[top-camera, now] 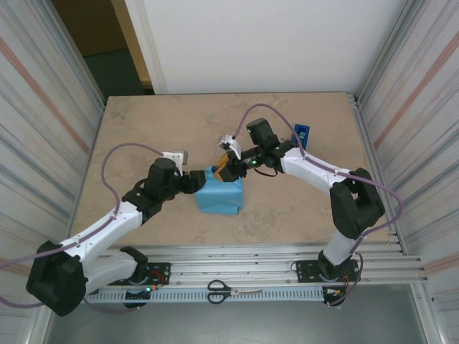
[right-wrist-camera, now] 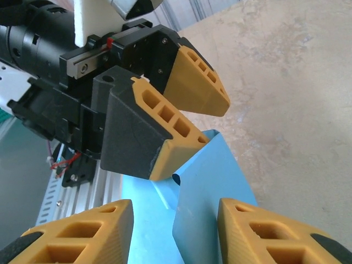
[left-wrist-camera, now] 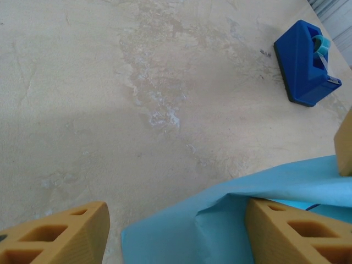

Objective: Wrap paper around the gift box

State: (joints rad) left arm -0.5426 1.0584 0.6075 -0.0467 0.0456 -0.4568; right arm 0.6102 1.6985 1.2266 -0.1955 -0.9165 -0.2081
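Observation:
The paper [top-camera: 219,192], its sky-blue face outward, lies folded into a blocky bundle at mid-table. The gift box is hidden under it. My left gripper [top-camera: 199,179] comes at the bundle's left upper corner. In its wrist view the left gripper [left-wrist-camera: 176,234] is open, with one finger [left-wrist-camera: 300,231] resting on the creased paper [left-wrist-camera: 220,231] and the other over bare table. My right gripper [top-camera: 228,166] hovers at the bundle's top back edge. In its own view the right gripper [right-wrist-camera: 176,231] is open astride an upright paper flap [right-wrist-camera: 214,187], close to the left gripper's fingers [right-wrist-camera: 176,132].
A dark-blue tape dispenser [top-camera: 302,135] [left-wrist-camera: 305,63] stands at the back right of the table. Scissors [top-camera: 229,290] lie on the metal rail at the near edge. Corrugated walls close in both sides.

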